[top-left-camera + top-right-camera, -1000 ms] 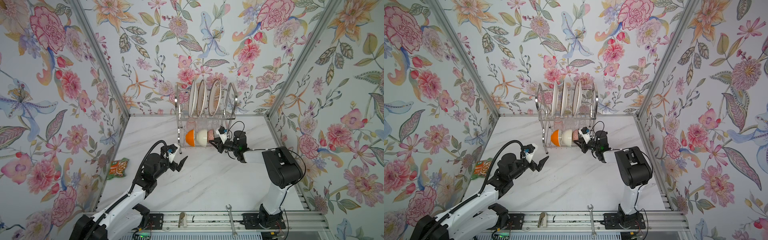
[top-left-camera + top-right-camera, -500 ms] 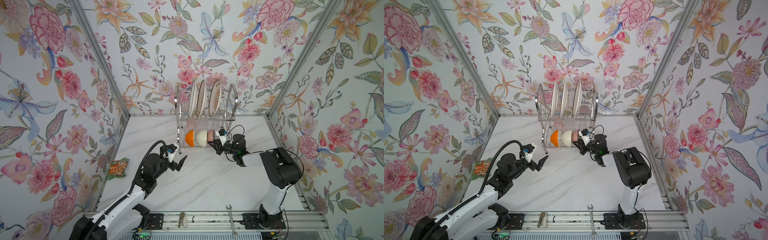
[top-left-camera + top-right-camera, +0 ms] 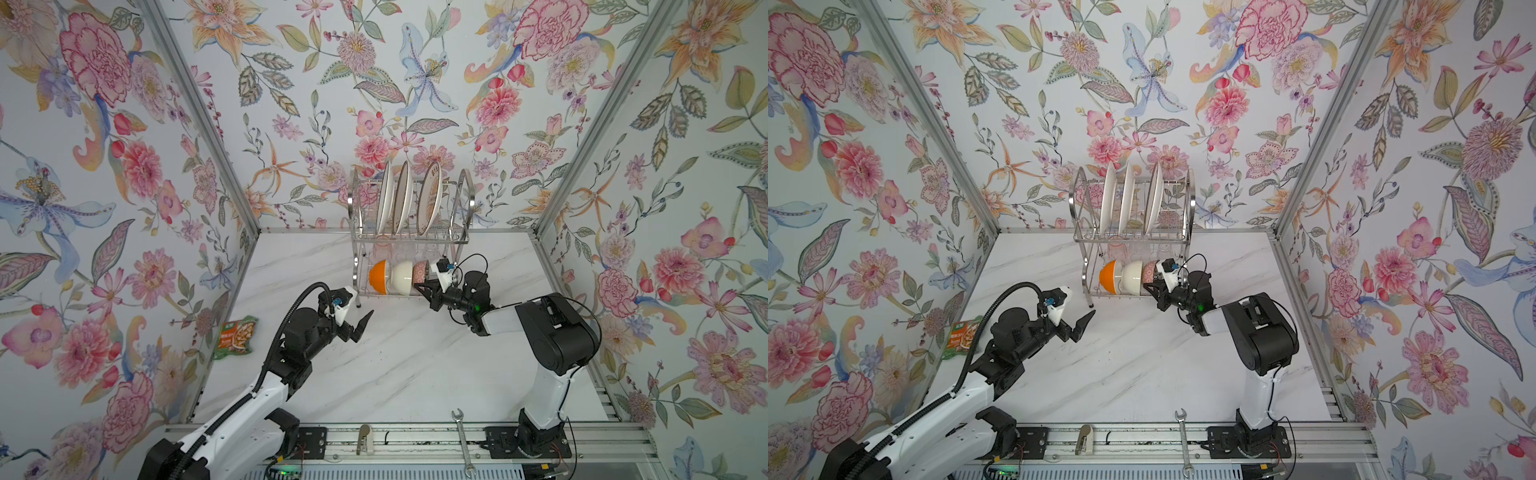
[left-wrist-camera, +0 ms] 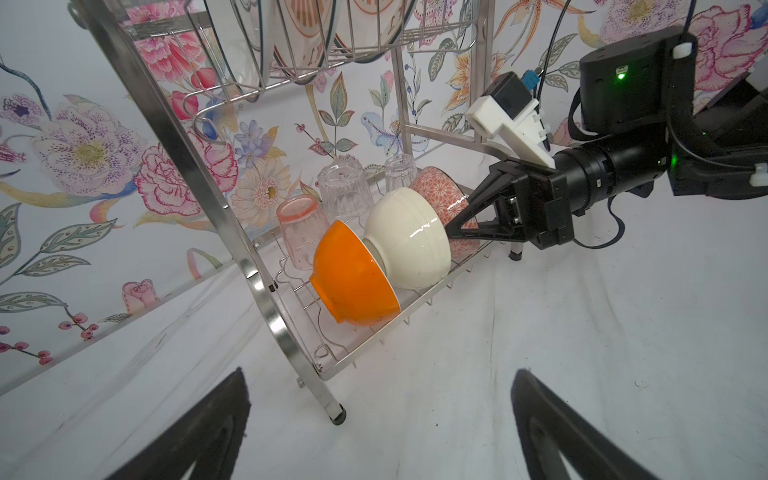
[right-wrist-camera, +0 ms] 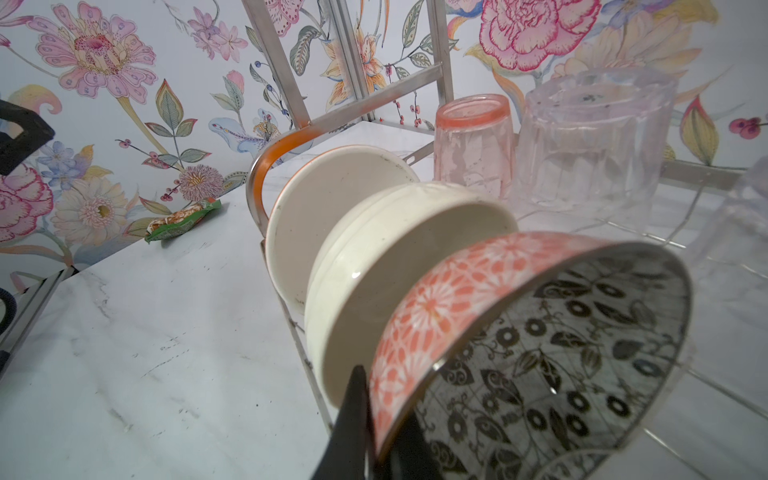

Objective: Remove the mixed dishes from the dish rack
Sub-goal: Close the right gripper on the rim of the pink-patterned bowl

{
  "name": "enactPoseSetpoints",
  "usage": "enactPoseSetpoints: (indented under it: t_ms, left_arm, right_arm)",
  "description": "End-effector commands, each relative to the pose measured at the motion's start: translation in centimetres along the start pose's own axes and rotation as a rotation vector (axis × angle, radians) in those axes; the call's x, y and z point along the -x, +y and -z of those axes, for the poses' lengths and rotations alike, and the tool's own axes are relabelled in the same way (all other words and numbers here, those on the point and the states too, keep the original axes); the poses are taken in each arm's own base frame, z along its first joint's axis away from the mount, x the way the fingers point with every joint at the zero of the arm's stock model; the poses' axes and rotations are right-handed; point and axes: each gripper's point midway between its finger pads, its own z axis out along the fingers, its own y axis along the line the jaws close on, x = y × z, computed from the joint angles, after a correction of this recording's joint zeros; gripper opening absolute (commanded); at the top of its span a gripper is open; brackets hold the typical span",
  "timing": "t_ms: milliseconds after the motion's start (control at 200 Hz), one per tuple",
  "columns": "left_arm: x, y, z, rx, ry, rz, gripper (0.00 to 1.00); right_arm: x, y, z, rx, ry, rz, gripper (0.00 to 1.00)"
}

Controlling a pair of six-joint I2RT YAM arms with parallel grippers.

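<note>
Right gripper (image 3: 420, 286), jaws clamped on the rim of the red-patterned bowl (image 5: 436, 316), which sits on the dish rack (image 3: 411, 240) lower shelf; forearm stretched low toward the rack. Left gripper (image 3: 360, 326) spread wide, hovering clear before it. Snack packet (image 3: 235, 336) print illegible.

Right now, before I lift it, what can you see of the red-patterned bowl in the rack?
The red-patterned bowl looks like glazed ceramic: coral-and-white flower pattern outside, grey inside with black leaf-and-ring motifs, thin dark rim. It stands tilted on edge on the lower shelf of the dish rack, its base nested against the cream bowl, mouth facing the right gripper. The jaws are shut on its rim, one outside, one inside. No chips visible.
</note>
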Motion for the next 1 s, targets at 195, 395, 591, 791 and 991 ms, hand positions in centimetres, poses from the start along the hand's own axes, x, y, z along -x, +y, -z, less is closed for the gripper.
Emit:
enactPoseSetpoints:
  t_ms: [195,395,591,791,991]
  left_arm:
    - [0.3,0.0,0.1,0.008,0.002,-0.011,0.99]
    - [-0.1,-0.3,0.4,-0.002,0.022,-0.012,0.99]
    - [0.0,0.0,0.7,0.018,0.016,-0.01,0.99]
    - [0.0,0.2,0.6,0.026,0.016,-0.01,0.99]
    - [0.2,0.2,0.5,0.027,0.009,-0.01,0.99]
  right_arm:
    - [5.6,0.4,0.7,0.026,-0.211,0.134,0.0]
    - [6.1,0.5,1.0,0.052,-0.241,0.116,0.0]
    - [6.9,0.8,1.2,0.09,-0.289,0.099,0.0]
    - [7.6,1.3,1.1,0.119,-0.314,0.102,0.0]
    - [8.4,1.5,1.4,0.137,-0.342,0.103,0.0]
